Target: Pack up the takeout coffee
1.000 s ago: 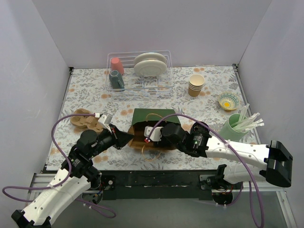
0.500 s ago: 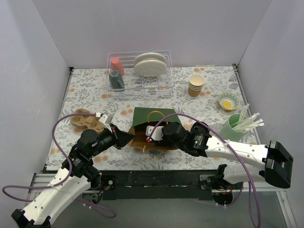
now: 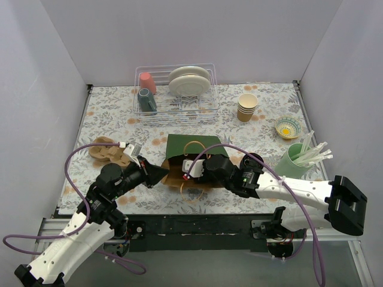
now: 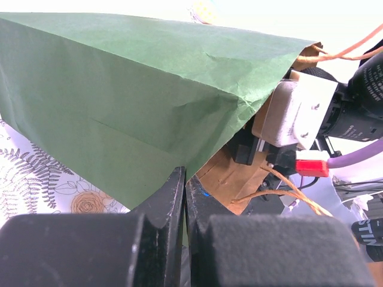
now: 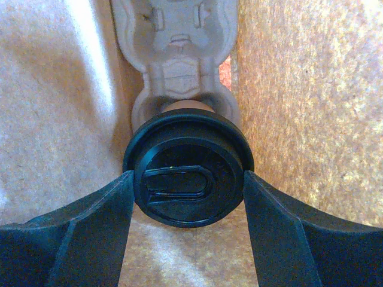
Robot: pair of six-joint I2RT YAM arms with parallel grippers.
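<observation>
Both arms reach in low toward each other from the near edge. The left pincer (image 4: 184, 203) has its fingers pressed tight together on a bag's edge, while the right pincer (image 5: 188, 191) has its fingers (image 5: 90, 224) clamped against either side of the coffee's lid.

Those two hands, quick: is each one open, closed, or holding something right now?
Left hand: closed, pinching the edge of the green paper bag.
Right hand: inside the bag, closed on the black lid of the takeout coffee.

Inside the paper bag (image 3: 192, 156), the lidded coffee cup (image 5: 188, 176) sits in a cup carrier (image 5: 178, 48), between the right tool (image 5: 187, 230) fingers.
</observation>
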